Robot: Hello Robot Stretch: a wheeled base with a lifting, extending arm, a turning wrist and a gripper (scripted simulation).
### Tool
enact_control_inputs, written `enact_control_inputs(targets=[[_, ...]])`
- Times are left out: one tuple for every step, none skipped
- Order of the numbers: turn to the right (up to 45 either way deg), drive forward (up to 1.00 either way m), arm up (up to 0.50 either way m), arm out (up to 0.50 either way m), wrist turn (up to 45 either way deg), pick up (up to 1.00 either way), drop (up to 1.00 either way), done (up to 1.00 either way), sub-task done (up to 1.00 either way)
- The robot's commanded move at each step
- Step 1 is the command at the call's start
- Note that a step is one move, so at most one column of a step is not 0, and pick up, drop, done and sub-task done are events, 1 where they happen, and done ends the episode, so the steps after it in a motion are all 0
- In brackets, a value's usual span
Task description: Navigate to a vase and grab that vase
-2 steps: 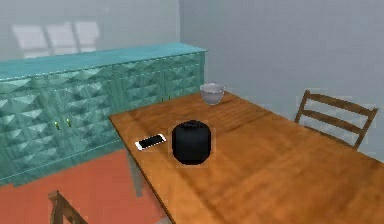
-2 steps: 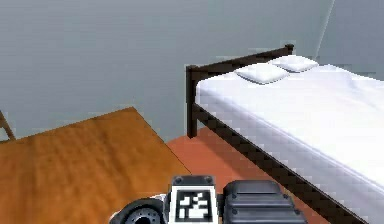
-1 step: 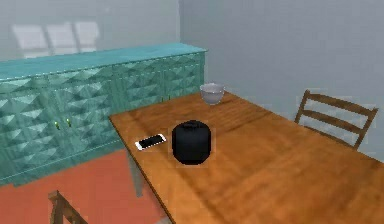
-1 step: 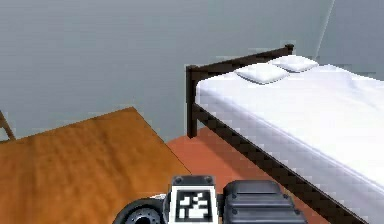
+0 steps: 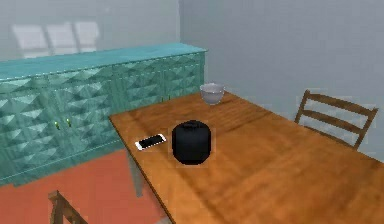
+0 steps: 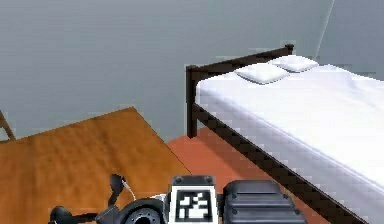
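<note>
Wooden table point(image 5: 270, 165) stands before a teal sideboard point(image 5: 90, 100). Dark rounded vase point(image 5: 191, 141) stands near the table's left edge, just beside a white phone point(image 5: 151, 142). Gripper point(image 6: 115, 195) shows against the tabletop; whether its fingers are apart or together cannot be told.

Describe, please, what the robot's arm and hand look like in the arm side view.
The hand has a dark, rounded body with thin, curved dark fingers. Beside it sits a white square marker with black marks. The arm is a dark, blocky bar with ribbed ridges.
</note>
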Motion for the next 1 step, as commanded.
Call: enact_control_inputs(targets=[[0.0,0.00,0.00,0.00,33.0,0.00,0.00,0.00,0.00]])
